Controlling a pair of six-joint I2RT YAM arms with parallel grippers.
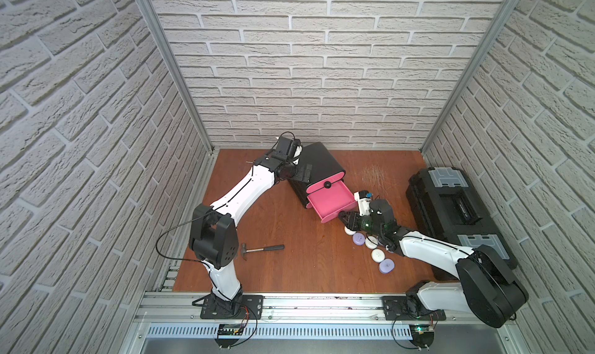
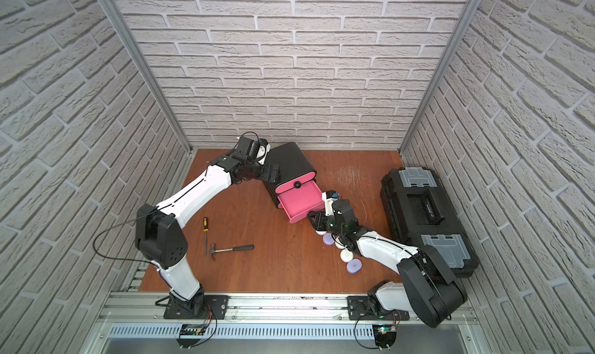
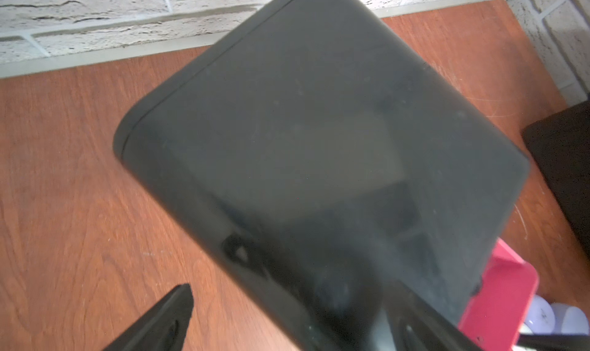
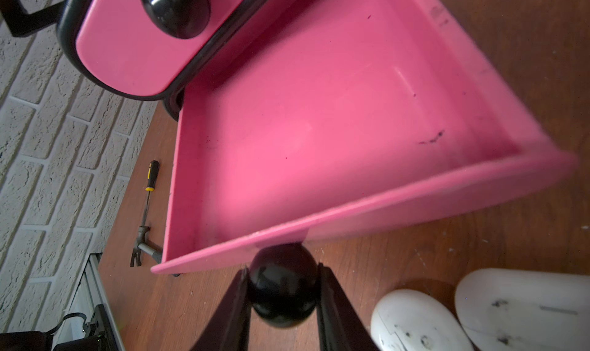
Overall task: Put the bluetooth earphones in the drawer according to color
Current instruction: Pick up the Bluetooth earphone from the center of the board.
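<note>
the right pincer (image 4: pixel 282 271) is closed down on the round black knob (image 4: pixel 282 293) of the pulled-out pink drawer (image 1: pixel 331 202), one finger on each side of it. in the top views that knob is hidden under the pincer. the drawer sticks out of the black cabinet (image 1: pixel 322 161) below a shut pink front, and whatever sits lower in the cabinet is covered by it. its pink floor shows a few dark scuffs in the right wrist view.

the left pincer (image 1: pixel 304 172) is spread wide and holds nothing. it is moving above the cabinet's black shell, and in the left wrist view one finger is only a dark blur.

the earphones (image 1: pixel 377 255) lie on the table (image 1: pixel 289 272) in a slanting row just beside the drawer. white and lavender ones show, but the right arm covers part of the row, so i cannot count them.

in a top view the hammer (image 1: pixel 262 248) has its head just beside the left arm. the screwdriver (image 2: pixel 205 233) shows beside it in a top view. the toolbox (image 1: pixel 457 207) is partly hidden by the right arm.
</note>
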